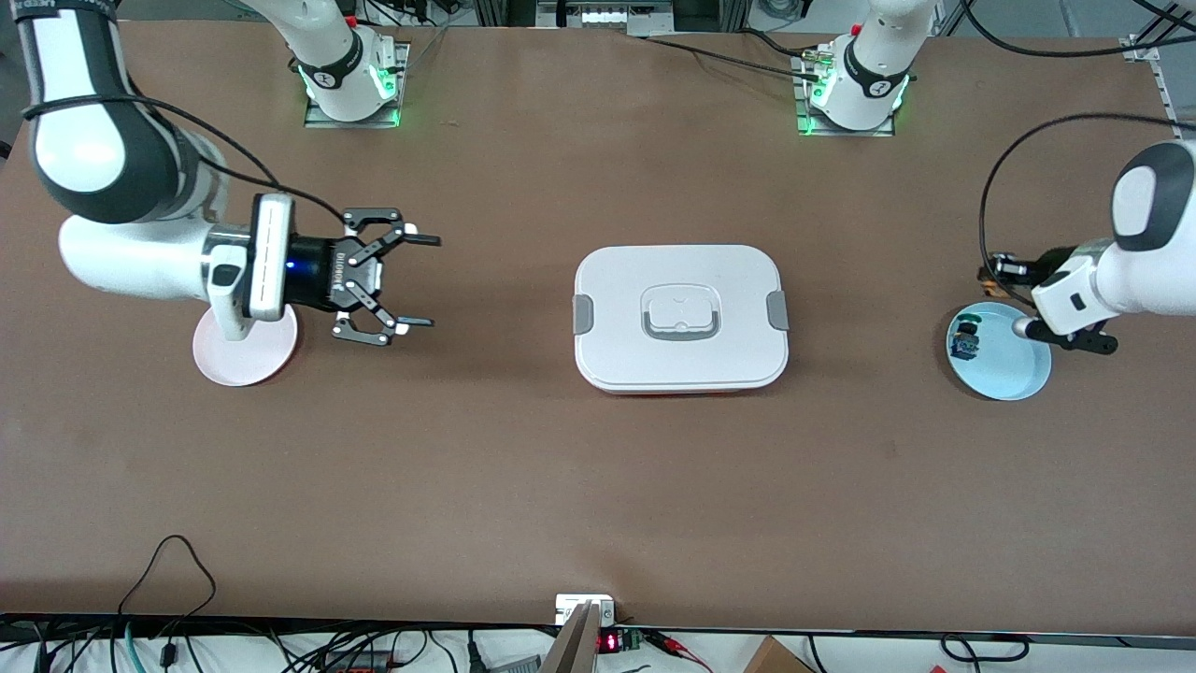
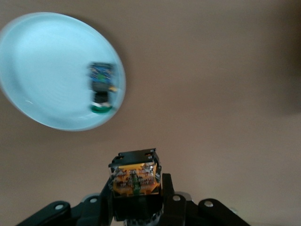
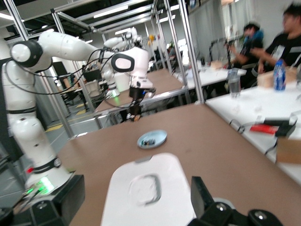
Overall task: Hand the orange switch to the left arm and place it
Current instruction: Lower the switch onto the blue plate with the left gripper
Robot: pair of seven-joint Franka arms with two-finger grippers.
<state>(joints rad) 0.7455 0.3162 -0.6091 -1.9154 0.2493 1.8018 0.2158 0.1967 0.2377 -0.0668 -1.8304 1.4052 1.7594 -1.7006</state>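
Pinching the orange switch [image 2: 135, 178] between its fingers, the left claw [image 1: 992, 274] hangs at the right edge of the front frame, just above the upper rim of the blue plate [image 1: 1014, 379]; the left wrist view shows the switch clamped low in the frame with bare counter [image 1: 598, 486] under it, so it looks still clear of the plate and, already handed over, on its way to be placed there. A second switch, green-capped [image 1: 966, 339], lies on that plate and is not the one wanted.

At centre-left of the front frame the right claw [image 1: 411, 280] hovers with fingers spread wide and pointed toward the middle, over the counter beside the pink plate [image 1: 245, 352], not the drop spot; that arm appears to be backing away after handing over.

Between the two arms, at frame centre, sits the box [image 1: 680, 318], lid on, squarely on the straight line from one claw to the other. In the right wrist view it fills the lower middle, with the left arm small above it. The pass between the arms is already done, and the tiny switch left little grip to share
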